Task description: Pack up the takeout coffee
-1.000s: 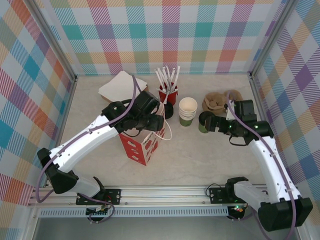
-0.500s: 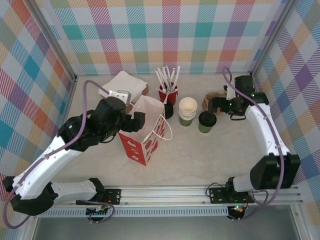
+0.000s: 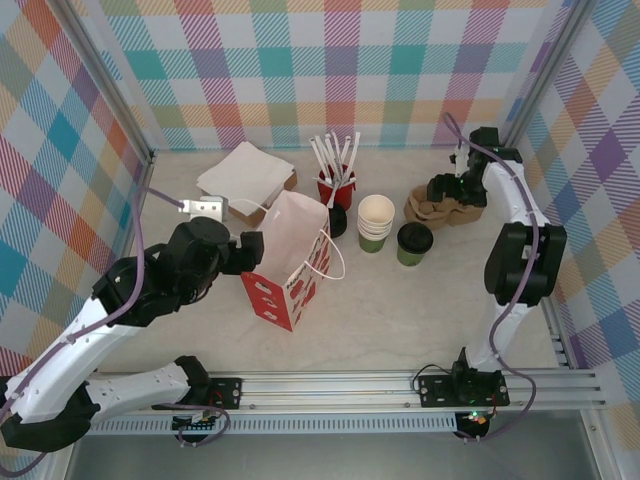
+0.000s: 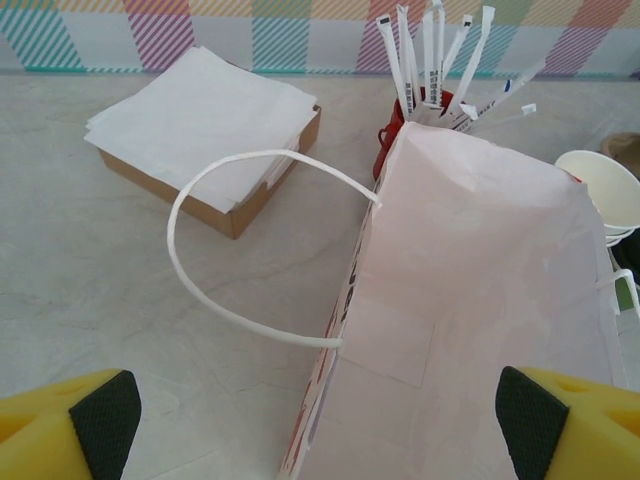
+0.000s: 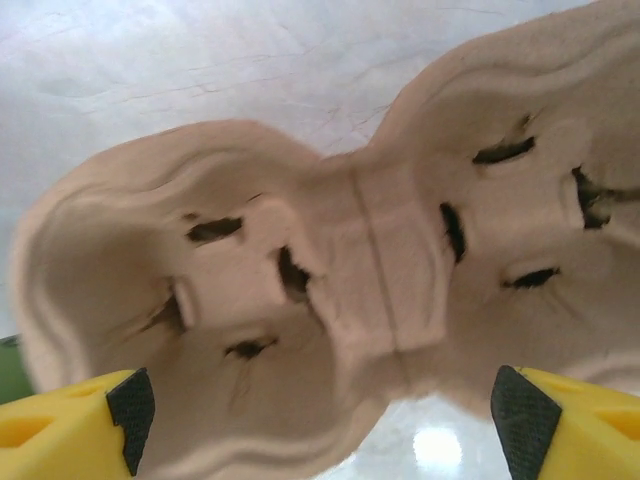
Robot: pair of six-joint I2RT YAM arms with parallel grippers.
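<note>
coffee cup (image 3: 414,243) on the bench (image 3: 420,310), outside the bag (image 3: 295,240)
green and dark-lidded, it stands just right of a cup stack (image 3: 376,225), both right of the open bag. left jaws gape wide, empty, beside the bag's mouth; right jaws spread wide, empty, over the brown carrier (image 5: 330,250).

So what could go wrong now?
1. The paper bag stands loose, and the open left gripper is right at its mouth; a bump could tip it.
2. The open right gripper is above the cup tray; a poor grab might drag it into the green cup close by.
</note>
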